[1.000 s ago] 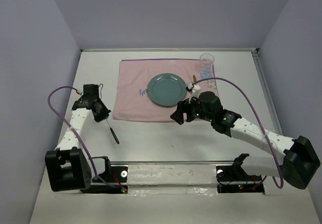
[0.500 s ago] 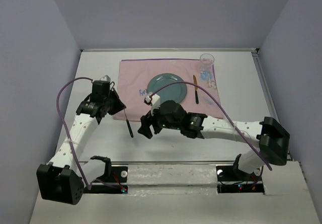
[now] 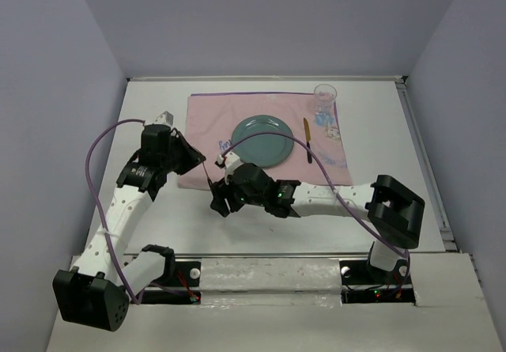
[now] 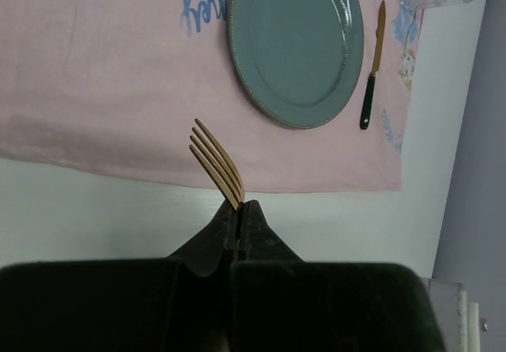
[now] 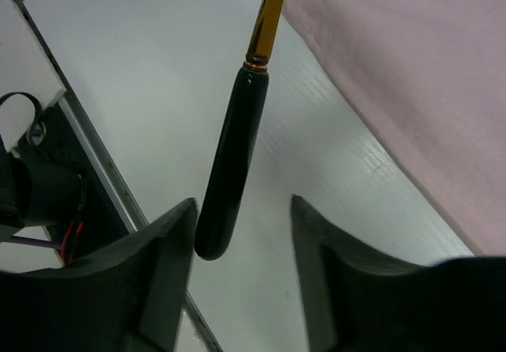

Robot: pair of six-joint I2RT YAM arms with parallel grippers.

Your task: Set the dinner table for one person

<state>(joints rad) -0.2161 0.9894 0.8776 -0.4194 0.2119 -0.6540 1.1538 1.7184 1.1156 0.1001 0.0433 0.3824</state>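
Note:
My left gripper (image 3: 196, 160) is shut on a fork (image 4: 217, 164) with gold tines and a black handle, and holds it above the white dinner table (image 3: 150, 107) at the near edge of the pink cloth (image 3: 207, 123). The tines stick out past the left fingertips (image 4: 239, 210). My right gripper (image 3: 218, 203) is open. The fork's black handle (image 5: 233, 170) hangs between its fingers (image 5: 170, 233), close to the left one. A teal plate (image 3: 262, 141), a knife (image 3: 307, 140) and a glass (image 3: 325, 97) sit on the cloth.
The cloth's near edge (image 5: 395, 75) runs just beyond the right gripper. A metal rail (image 5: 103, 178) and cables lie along the table's near side. Purple cables loop over both arms. Grey walls enclose the table.
My left arm has lifted the fork and carried it right toward the cloth's near-left corner. My right arm has swung left from beside the plate, and its open jaws now flank the fork's handle.

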